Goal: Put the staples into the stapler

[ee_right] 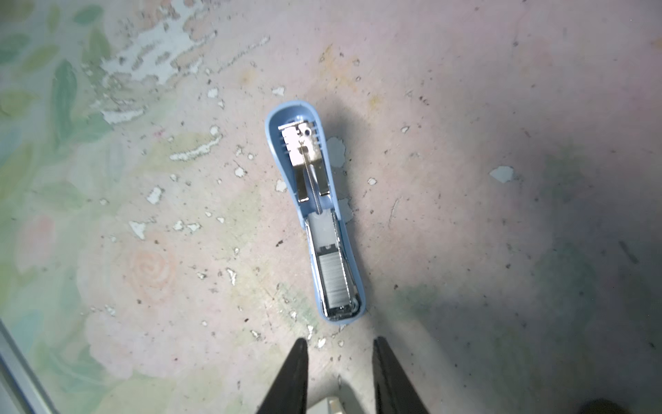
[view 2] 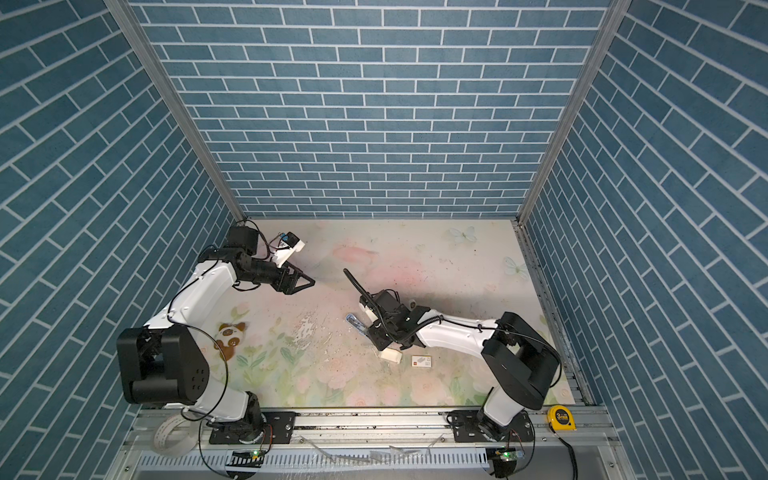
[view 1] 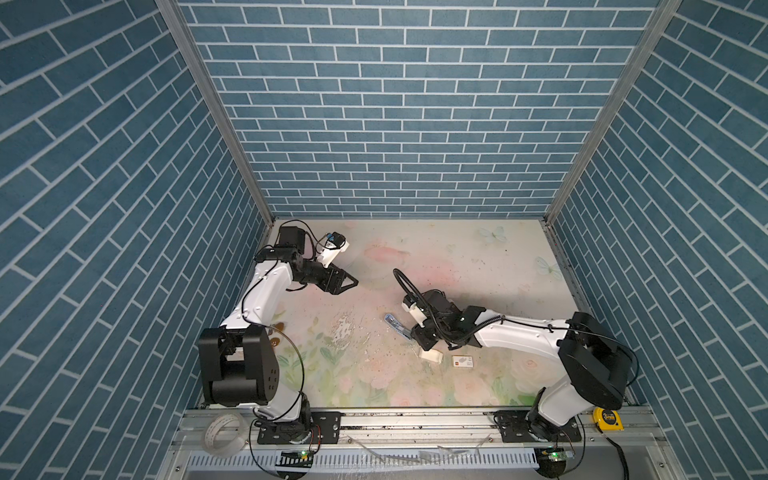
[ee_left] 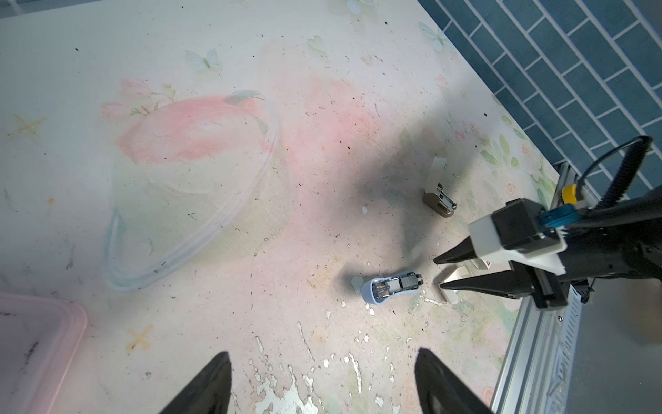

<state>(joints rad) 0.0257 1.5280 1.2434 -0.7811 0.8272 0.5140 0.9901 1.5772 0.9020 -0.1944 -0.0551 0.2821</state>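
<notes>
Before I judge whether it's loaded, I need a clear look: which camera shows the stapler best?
Right wrist: the stapler fills the middle, lying open, staples visible inside. Left wrist shows it small. In both top views it is tiny, partly under the right arm.

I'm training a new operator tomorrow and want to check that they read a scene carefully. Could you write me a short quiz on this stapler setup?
1. True or false: the stapler lies opened up with a strip of staples in its channel.
2. The stapler's shell is: A) red B) light blue C) black.
3. Which gripper has its tips just short of the stapler's staple-filled end?
Key: 1 true; 2 B; 3 the right gripper.
</notes>
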